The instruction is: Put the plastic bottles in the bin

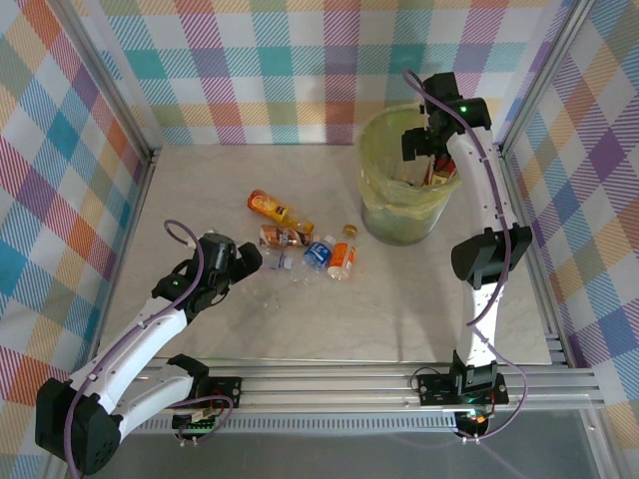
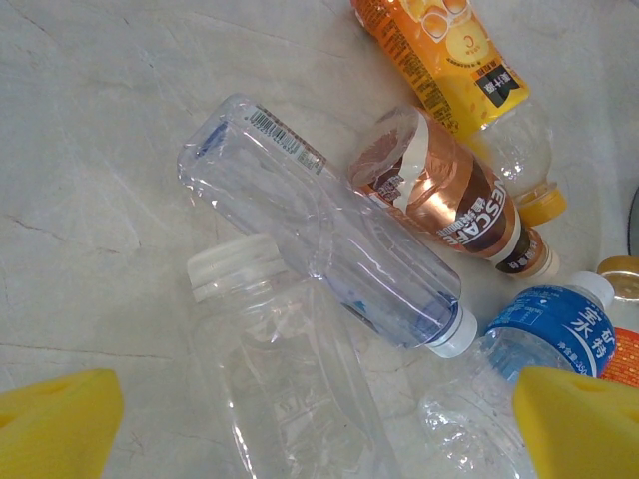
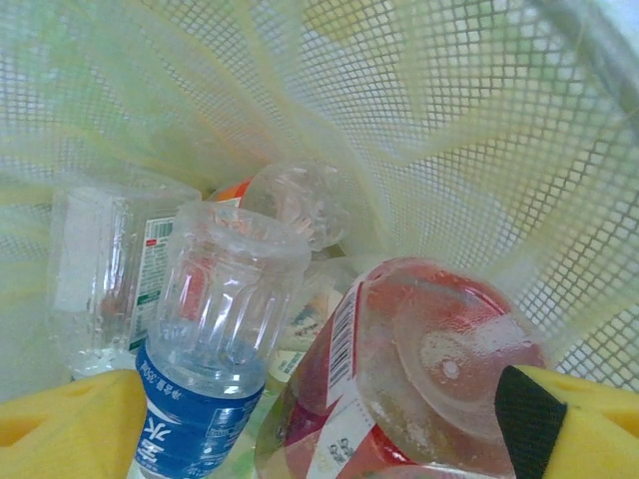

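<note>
Lower left, my left gripper [image 1: 248, 259] gapes wide, empty, over the plastic bottles [image 1: 300, 244] on the table [image 1: 399, 319]; the nearest clear one [image 2: 290, 399] runs off the bottom edge. Upper right, the bin [image 1: 399, 225]: my right gripper [image 3: 319, 429] at its mouth, jaws parted wide, gripping nothing; bottles below, cropped, hazy.

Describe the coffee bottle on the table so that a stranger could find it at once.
Start at the tall bin with the yellow-green bag, then look at the table left of it. There the coffee bottle lies on its side beside an orange-labelled bottle. It alone wears a shiny copper-brown label.
</note>
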### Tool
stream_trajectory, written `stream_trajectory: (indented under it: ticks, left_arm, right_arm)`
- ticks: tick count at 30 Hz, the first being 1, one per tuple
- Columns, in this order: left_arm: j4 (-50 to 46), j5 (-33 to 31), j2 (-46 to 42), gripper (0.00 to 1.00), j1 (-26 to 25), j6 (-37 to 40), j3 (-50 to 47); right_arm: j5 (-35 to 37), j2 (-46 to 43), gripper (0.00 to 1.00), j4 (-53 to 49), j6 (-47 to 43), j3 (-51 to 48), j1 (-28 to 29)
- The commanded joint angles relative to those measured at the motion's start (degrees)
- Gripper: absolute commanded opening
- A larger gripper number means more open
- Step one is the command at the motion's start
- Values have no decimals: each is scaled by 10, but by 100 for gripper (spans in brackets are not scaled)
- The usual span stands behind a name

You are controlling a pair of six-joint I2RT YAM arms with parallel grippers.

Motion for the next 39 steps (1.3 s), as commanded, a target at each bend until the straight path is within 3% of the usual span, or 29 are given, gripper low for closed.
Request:
stream_trajectory:
  ticks: [1, 9, 15, 29, 39]
  left_arm:
    - [10, 5, -2, 100, 10, 9, 13]
    - [9, 6, -3, 100, 10, 8, 13]
    - [2, 8, 2, 100, 10, 1, 15]
    - [6, 40, 59, 100, 10, -14, 21]
    - [-3, 50, 120, 100, 9, -34, 22]
  right_arm:
    - [-25, -41, 91, -5, 19, -6, -4]
    - [-52, -79, 100, -18, 44, -27, -4]
    - [-78, -132, 100, -22, 77, -71, 0]
    - [-5, -338, 100, 62, 145, -324, 113]
    - [-4, -414, 100, 99, 177, -424, 143]
